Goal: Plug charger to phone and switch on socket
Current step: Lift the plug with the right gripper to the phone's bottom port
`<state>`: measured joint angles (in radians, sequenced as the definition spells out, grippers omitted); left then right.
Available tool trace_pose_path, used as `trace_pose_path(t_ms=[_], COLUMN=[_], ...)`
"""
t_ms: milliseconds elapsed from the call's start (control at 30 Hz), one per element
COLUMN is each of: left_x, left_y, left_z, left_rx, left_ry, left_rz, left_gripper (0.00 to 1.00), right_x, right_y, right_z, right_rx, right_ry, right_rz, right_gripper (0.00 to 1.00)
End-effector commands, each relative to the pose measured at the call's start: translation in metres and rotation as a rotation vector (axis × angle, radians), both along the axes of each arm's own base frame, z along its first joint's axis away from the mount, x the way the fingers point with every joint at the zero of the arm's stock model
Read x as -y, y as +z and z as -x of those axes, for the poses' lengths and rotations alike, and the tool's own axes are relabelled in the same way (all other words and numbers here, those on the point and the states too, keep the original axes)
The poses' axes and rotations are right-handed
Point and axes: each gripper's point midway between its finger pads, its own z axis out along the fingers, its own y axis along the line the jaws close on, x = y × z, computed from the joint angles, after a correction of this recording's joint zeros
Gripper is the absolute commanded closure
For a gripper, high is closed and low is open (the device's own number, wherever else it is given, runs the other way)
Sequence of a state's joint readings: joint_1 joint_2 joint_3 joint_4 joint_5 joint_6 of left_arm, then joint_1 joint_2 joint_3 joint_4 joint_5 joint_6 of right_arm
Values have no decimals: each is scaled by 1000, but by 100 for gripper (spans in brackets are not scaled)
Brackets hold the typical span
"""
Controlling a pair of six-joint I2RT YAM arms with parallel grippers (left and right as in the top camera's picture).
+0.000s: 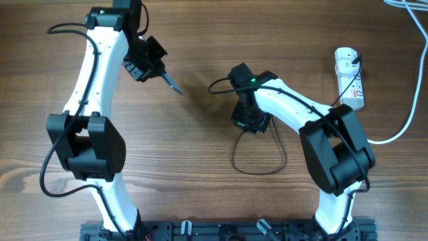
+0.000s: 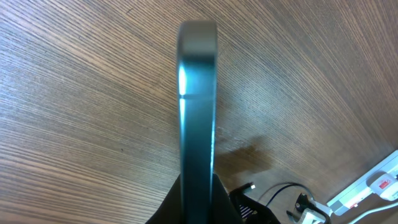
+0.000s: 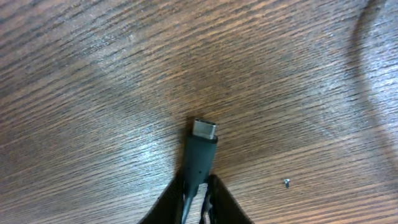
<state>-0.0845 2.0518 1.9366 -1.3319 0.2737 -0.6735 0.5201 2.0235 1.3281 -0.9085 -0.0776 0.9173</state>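
My left gripper is shut on the phone and holds it edge-on above the table; only its thin teal edge shows in the left wrist view, and the screen is hidden. My right gripper is closing on the charger's connector end; the dark tip with its metal end sticks out past the fingers, close above the wood. The black cable loops on the table below it. The white socket lies at the far right with a black plug in it.
The thick white lead runs from the socket along the right edge. A tiny screw lies on the wooden table. The socket's end also shows in the left wrist view.
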Motion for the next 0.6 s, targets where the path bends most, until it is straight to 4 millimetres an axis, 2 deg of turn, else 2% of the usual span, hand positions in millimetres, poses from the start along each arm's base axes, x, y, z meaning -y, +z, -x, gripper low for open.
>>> trace_pose_path(t_ms=[0, 67, 167, 200, 267, 300, 367, 400, 567], left_x=[-3, -3, 0, 7, 35, 49, 67, 75, 97], left_y=[-1, -1, 0, 3, 17, 26, 42, 51, 80], left_z=[-2, -2, -2, -4, -12, -16, -25, -29, -34], left_rx=[6, 6, 6, 26, 121, 174, 268, 313, 444], left_ry=[-10, -10, -13, -52, -206, -267, -338, -368, -471], left_rz=[-7, -7, 8, 47, 207, 286, 404, 454, 623], left_gripper=[96, 96, 96, 96, 96, 96, 96, 96, 96], right_x=[3, 1, -1, -2, -8, -15, -36, -45, -65], right_y=[-6, -6, -6, -4, 7, 19, 55, 80, 161], right_z=[0, -3, -9, -11, -16, -18, -20, -18, -3], right_rx=[1, 14, 38, 46, 73, 99, 178, 229, 400], right_ry=[-4, 10, 58, 82, 151, 205, 347, 407, 571], right_rz=[7, -2, -12, -17, -64, -117, -264, -332, -530], right_gripper=[91, 95, 96, 96, 96, 96, 96, 96, 96])
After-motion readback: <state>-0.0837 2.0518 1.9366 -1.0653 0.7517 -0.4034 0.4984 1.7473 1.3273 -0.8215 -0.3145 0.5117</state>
